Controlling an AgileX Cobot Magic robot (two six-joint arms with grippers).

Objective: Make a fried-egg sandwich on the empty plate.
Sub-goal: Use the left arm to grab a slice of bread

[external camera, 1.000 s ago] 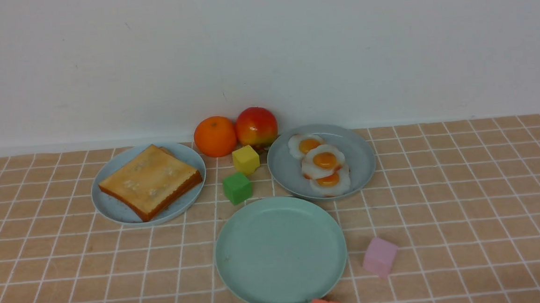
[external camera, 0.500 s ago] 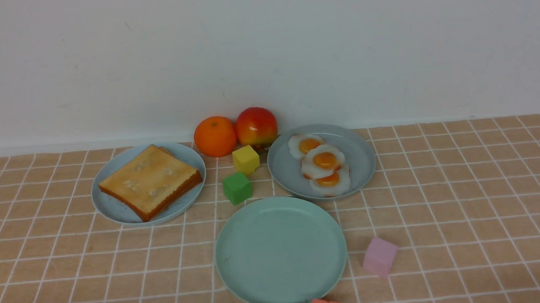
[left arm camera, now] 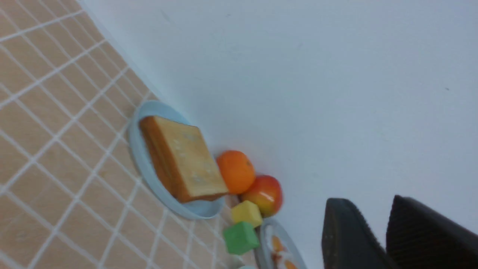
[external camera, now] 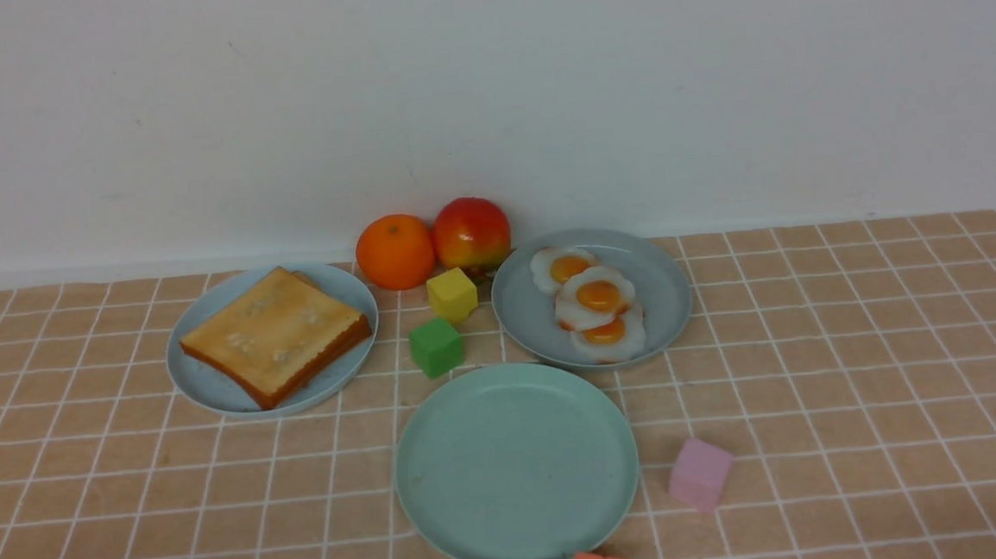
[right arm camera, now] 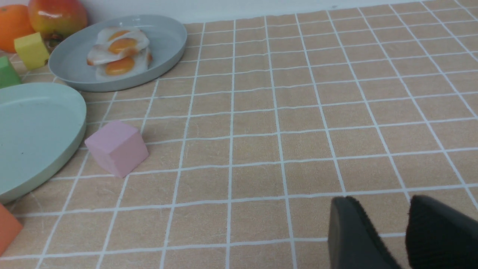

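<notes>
Low over cloth, right gripper level; left gripper rolled sideways.

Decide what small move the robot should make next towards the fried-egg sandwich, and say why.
Probably move the left gripper, open and holding nothing, toward the thick golden-tan toy toast on the round pale-blue plastic plate. The round mint-green plastic plate lies bare, a sandwich starts with bread, and the toast sits on the robot's left.

Backdrop: 1 plain white wall, matte, evenly lit. Surface: 1 peach-tan tablecloth, thin white grid lines, running up to the wall.
</notes>
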